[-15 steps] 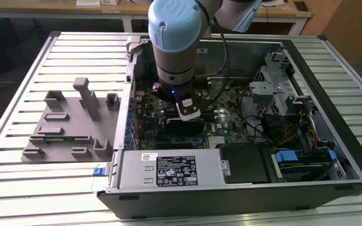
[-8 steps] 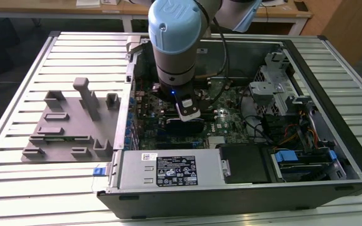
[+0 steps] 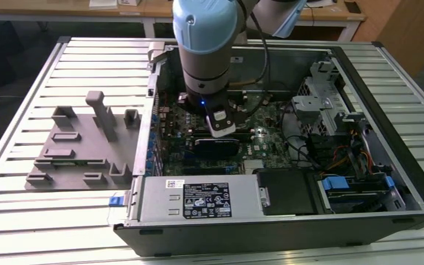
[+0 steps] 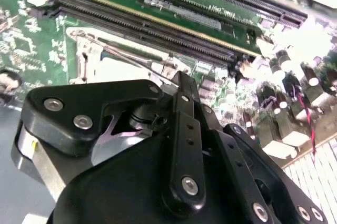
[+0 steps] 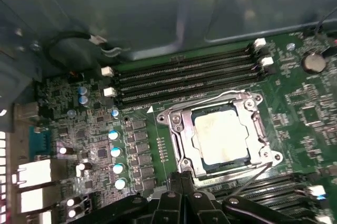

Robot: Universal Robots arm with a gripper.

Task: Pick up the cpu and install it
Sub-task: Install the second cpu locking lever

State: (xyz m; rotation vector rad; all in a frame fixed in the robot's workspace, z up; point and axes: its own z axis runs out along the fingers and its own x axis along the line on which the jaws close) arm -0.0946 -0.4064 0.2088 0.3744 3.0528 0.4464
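Robot arm (image 3: pixel 208 49) reaching down into the open computer case (image 3: pixel 286 221), gripper (image 5: pixel 184 179) just above the motherboard (image 5: pixel 95 140) beside the socket frame (image 5: pixel 179 129), fingers closed on nothing, cpu (image 5: pixel 221 132) seated flat in the socket, apart from the gripper, near the memory slots (image 5: pixel 184 74).

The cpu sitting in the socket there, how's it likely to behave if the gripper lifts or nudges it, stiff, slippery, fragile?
The cpu looks like a flat square with a smooth metal top, so probably stiff, and likely slippery to pinch. It sits low inside the socket frame, so a sideways nudge would probably just meet the frame. Being thin and flat, it shouldn't roll or tip.
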